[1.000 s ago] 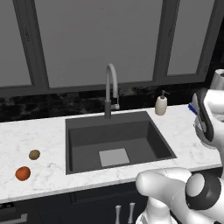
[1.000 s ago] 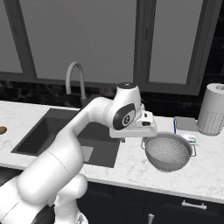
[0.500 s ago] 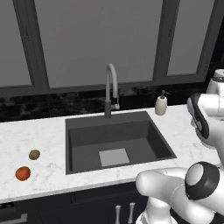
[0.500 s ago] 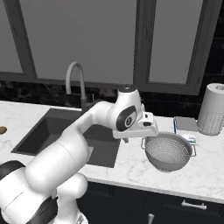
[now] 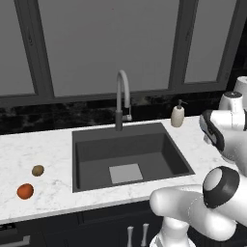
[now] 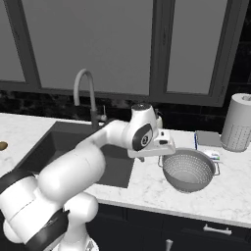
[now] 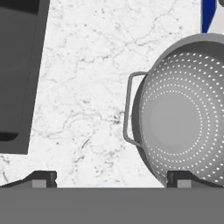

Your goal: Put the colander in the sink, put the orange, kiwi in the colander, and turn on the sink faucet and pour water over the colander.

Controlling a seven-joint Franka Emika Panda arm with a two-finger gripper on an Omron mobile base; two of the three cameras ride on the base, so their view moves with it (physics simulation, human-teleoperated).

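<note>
The colander [image 6: 189,169] stands upright on the marble counter right of the sink [image 6: 59,147]. My gripper [image 6: 147,157] hangs just left of it, pointing down, open and holding nothing. In the hand view the colander [image 7: 183,118] lies to the right with its near handle [image 7: 128,109] ahead of my spread fingertips [image 7: 181,178]. The orange [image 5: 25,191] and the kiwi [image 5: 37,170] lie on the counter left of the sink [image 5: 91,149]. The sink faucet [image 5: 121,99] rises behind the basin, and no water runs.
A cream soap dispenser [image 5: 178,116] stands at the back right of the sink. A paper towel roll [image 6: 238,122] and a flat blue-edged item [image 6: 208,138] sit behind the colander. The counter's front edge is close in front of the colander.
The hand has sunk a little beside the colander's left handle, with the jaws still wide. Colander and fruits have not moved.
</note>
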